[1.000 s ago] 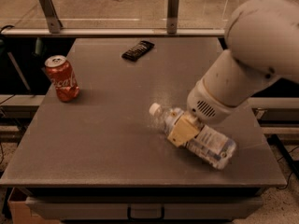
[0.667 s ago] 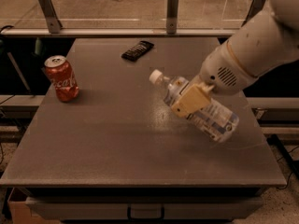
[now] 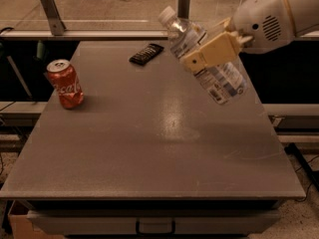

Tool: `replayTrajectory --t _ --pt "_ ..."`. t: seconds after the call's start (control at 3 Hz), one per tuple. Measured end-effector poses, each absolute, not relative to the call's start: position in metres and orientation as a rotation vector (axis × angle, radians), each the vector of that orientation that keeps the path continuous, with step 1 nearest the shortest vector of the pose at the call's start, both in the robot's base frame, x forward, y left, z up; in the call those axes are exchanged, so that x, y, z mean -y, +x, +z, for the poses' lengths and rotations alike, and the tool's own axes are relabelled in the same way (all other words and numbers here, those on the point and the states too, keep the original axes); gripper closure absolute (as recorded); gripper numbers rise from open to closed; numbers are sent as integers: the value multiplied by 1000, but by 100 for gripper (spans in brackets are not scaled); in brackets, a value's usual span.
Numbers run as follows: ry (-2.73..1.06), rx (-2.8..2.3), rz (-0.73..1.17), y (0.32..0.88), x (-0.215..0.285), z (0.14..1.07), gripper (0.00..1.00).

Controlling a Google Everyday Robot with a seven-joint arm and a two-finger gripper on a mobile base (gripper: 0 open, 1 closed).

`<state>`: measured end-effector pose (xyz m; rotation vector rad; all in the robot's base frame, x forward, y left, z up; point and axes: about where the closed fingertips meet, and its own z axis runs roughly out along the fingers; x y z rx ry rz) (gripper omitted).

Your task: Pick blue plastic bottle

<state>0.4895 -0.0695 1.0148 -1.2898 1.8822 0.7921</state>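
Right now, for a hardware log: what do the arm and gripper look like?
The gripper, upper right above the table, has a blocky tan-yellow finger. The arm housing behind it is white, rounded, with a dark slotted vent grille. No cables show.

In the upper right of the frame the gripper [image 3: 195,59], its tan fingers [image 3: 214,51] looking like smooth matt plastic, clamps the blue plastic bottle [image 3: 222,81]. The bottle's clear plastic wall is glossy, with a slick printed label and a plain white plastic cap [image 3: 167,15]. The arm shell [image 3: 269,19] behind it is smooth white plastic with a soft sheen. The table [image 3: 149,148] has a grey, matt top carrying one dull glare patch. At left the red can [image 3: 66,83] is shiny metal; the black device [image 3: 146,54] looks matt.
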Motion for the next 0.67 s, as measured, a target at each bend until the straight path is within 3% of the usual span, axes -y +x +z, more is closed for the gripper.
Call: replayTrajectory --t 0.67 --pt "-1273 -1827 862 487 59 1030 100"
